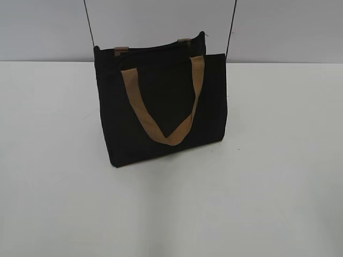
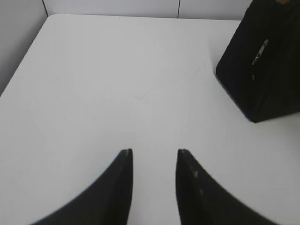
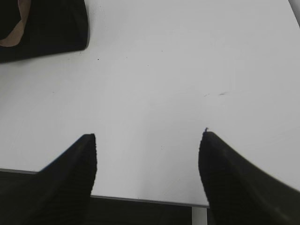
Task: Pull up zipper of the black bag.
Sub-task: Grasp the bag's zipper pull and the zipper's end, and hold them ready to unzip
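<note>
1. Bare white table [image 1: 171, 214] fills the near ground in the exterior view; neither arm shows there.
2. Bag [image 1: 163, 101] stands upright toward the far middle of the table, broad face to the camera, with nothing propping it.
3. Near tan handle [image 1: 163, 115] hangs slack down that face in a V. Stubs of the far handle [image 1: 121, 51] poke above the top edge.
4. Thin black seams in the wall behind run up out of frame on both sides.
5. Zipper: the line along the top edge cannot be made out in the exterior view. Left wrist view shows a small silvery pull [image 2: 260, 51] lying against the bag's narrow end panel, below the top.
6. Left gripper [image 2: 154, 152]: fingers apart by a narrow gap, empty, over bare table, the bag well off to its far right.
7. Right gripper [image 3: 147, 136]: fingers wide apart, empty, at the near table edge; a bag corner with a bit of handle sits far left in its view.
8. Judgement: both arms look parked and ready, task not yet started. The left arm has the pull in sight, so it seems the likelier one to pinch it; the right could steady the soft bag.
</note>
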